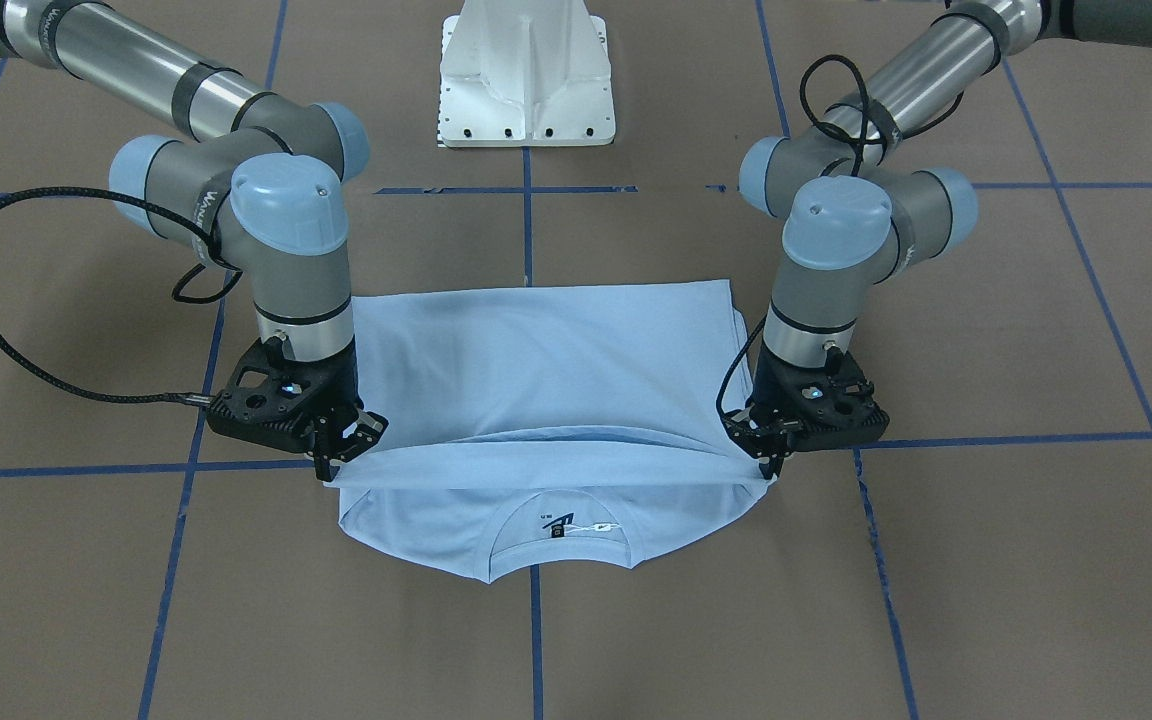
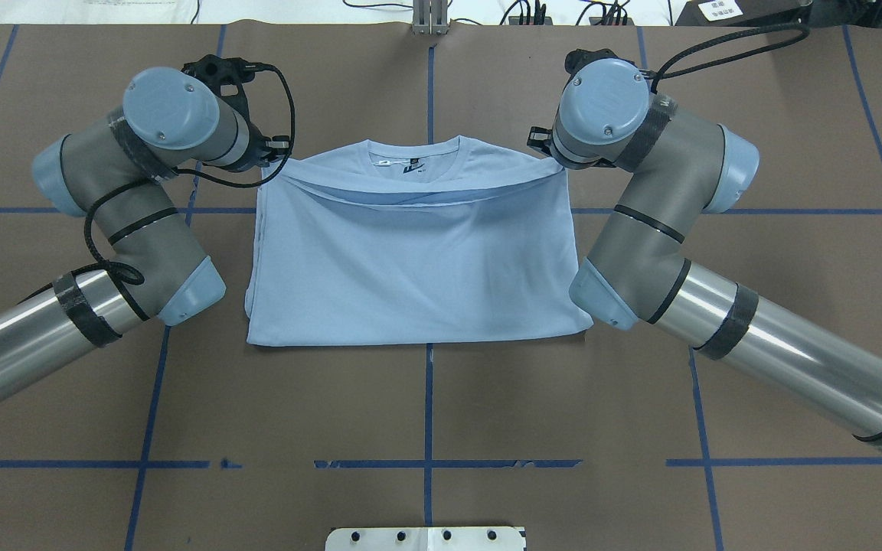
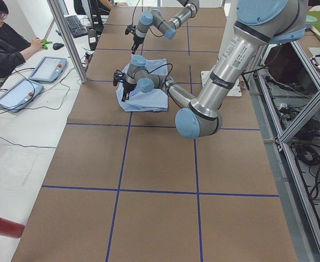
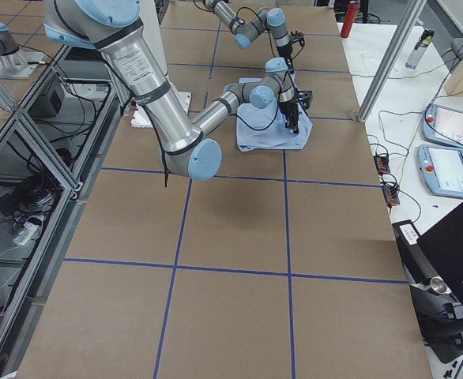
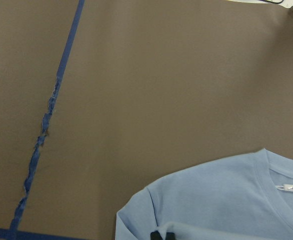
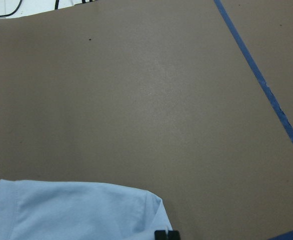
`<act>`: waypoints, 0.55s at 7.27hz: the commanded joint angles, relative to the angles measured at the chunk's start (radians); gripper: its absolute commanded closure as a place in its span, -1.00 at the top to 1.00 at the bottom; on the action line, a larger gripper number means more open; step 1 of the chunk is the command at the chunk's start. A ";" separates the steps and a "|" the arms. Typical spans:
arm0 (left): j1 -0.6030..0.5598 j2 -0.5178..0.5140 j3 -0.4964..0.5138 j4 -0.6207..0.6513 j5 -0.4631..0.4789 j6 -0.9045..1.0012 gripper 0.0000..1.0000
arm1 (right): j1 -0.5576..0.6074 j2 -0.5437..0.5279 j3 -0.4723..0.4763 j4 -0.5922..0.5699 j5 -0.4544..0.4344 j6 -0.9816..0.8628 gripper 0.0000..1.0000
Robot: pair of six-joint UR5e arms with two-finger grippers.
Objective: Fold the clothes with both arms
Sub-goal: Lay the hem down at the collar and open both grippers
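The light blue T-shirt [image 1: 546,370] lies on the brown table, its hem edge doubled over towards the collar. The dark neck label [image 1: 558,520] and white tag [image 1: 601,527] show inside the collar. My left gripper [image 1: 768,468] is shut on one corner of the doubled-over edge. My right gripper [image 1: 328,468] is shut on the other corner. The edge stretches taut between them, just short of the collar. In the overhead view the shirt [image 2: 410,268] lies between both wrists. The left wrist view shows the collar side [image 5: 226,200]; the right wrist view shows a shoulder [image 6: 76,210]. The chest print is hidden.
The white pedestal base [image 1: 528,75] stands behind the shirt on the robot's side. Blue tape lines [image 1: 534,640] cross the brown table. An operator [image 3: 7,43] sits beside tablets [image 3: 48,68] at the table's far side. A red cylinder [image 3: 4,225] lies off the table's corner.
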 commanded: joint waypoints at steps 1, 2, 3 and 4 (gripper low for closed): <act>0.000 -0.008 0.049 -0.037 0.008 0.007 -1.00 | 0.007 0.002 -0.031 0.015 -0.001 -0.013 -1.00; 0.000 -0.008 0.049 -0.038 0.006 0.007 -1.00 | 0.005 0.002 -0.037 0.016 -0.001 -0.013 -1.00; 0.000 -0.007 0.046 -0.038 0.006 0.009 -1.00 | 0.007 0.002 -0.037 0.018 -0.003 -0.013 -1.00; 0.000 -0.007 0.045 -0.038 0.006 0.007 -1.00 | 0.007 0.002 -0.042 0.018 -0.007 -0.011 -1.00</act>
